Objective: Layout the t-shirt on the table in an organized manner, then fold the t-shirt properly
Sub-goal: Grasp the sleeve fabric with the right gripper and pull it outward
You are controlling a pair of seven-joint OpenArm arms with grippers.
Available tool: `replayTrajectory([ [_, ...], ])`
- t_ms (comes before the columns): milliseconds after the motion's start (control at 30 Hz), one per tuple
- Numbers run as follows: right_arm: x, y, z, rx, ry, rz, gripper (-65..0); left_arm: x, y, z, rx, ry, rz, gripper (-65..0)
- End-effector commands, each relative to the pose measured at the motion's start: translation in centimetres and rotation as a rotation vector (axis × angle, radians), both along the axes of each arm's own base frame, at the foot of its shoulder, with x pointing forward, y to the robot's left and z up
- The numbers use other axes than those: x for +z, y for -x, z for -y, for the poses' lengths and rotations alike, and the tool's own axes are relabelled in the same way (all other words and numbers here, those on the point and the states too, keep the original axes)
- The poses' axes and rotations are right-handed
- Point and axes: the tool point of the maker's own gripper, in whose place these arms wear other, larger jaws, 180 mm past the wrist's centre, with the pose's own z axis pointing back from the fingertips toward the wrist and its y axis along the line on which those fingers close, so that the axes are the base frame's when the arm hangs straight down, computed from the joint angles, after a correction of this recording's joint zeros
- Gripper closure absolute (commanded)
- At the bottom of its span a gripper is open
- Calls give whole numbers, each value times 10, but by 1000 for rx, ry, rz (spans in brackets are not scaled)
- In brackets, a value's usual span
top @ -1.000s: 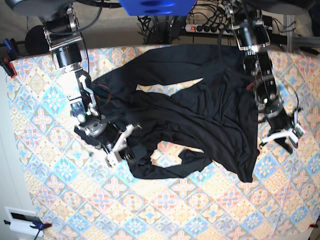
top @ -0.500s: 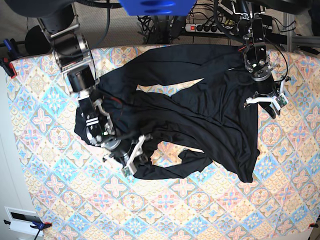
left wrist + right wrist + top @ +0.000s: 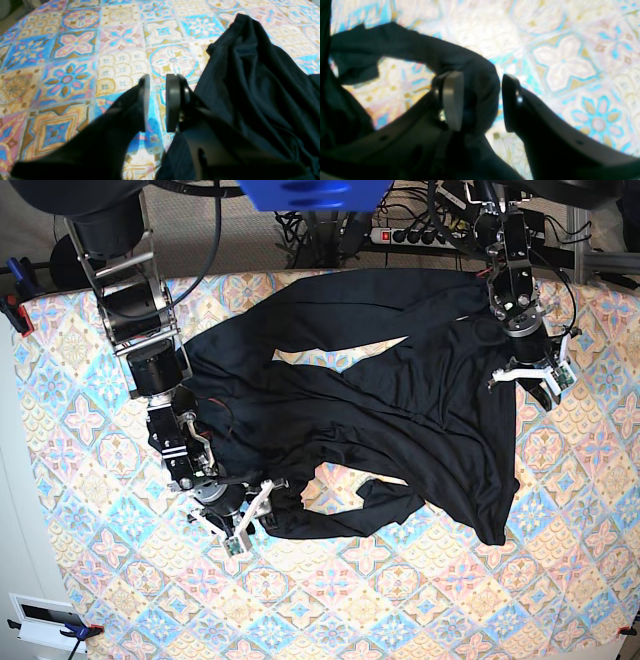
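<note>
The t-shirt (image 3: 400, 380) lay crumpled across the counter (image 3: 80, 410), not yet spread, no fold begun. My right gripper (image 3: 480, 102) was spread around a fabric bunch; my left gripper (image 3: 158, 102) narrowly parted, empty, beside the shirt's edge.

The black t-shirt (image 3: 400, 380) is lying crumpled and rumpled across the upper middle of the frame, folds overlapping, one strip curling toward centre-bottom. The pastel diamond-tiled table (image 3: 420, 600) is stretching beneath it.
</note>
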Motion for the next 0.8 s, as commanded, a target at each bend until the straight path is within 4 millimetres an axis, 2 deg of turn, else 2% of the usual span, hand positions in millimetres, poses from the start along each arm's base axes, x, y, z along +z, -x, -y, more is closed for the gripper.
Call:
replayTrajectory([
  [0, 19, -14, 1, -2, -13, 48, -248, 16, -6, -2, -8, -36, 47, -118],
  [167, 13, -18, 10, -22, 2, 24, -248, 15, -5, -2, -6, -36, 44, -118],
  [400, 14, -19, 11, -22, 2, 25, -249, 13, -1, -3, -3, -37, 34, -118],
  [467, 14, -18, 3, -15, -9, 23, -249, 12, -1, -3, -3, -37, 33, -118],
  [567, 12, -15, -26, 12, -47, 10, -249, 12, -1, -3, -3, -37, 33, -118],
  [767, -12, -8, -19, -11, -45, -15, -239, 12, 0, -3, -3, -37, 31, -118],
])
